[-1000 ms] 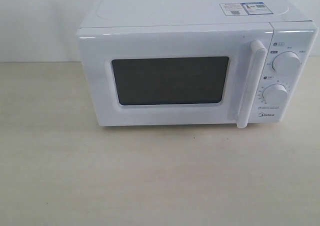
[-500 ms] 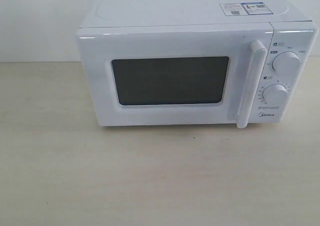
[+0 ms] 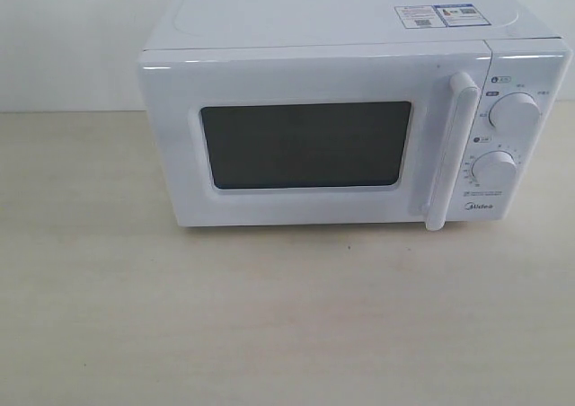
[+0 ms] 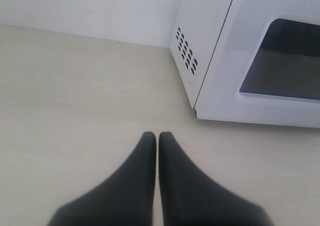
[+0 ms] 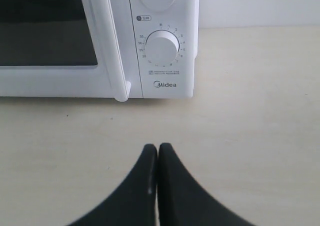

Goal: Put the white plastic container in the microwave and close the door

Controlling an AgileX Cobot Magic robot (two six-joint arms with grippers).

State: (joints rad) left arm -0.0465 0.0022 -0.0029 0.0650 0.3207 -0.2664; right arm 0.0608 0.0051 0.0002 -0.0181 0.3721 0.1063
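Observation:
The white microwave (image 3: 350,83) stands on the pale table with its door (image 3: 305,145) shut flat against the front, dark window in the middle and bar handle (image 3: 449,150) at its right. Its corner and window show in the left wrist view as the microwave (image 4: 215,51), and its dials in the right wrist view as the microwave (image 5: 162,48). My left gripper (image 4: 157,136) is shut, empty, over bare table off the microwave's vented side. My right gripper (image 5: 158,147) is shut, empty, in front of the dial panel. The white plastic container is out of view. Neither gripper appears in the exterior view.
Two round dials (image 3: 514,111) sit on the panel right of the door. A sticker (image 3: 436,15) lies on the microwave's top. Pale tabletop (image 3: 269,316) stretches in front of the microwave, with a white wall behind.

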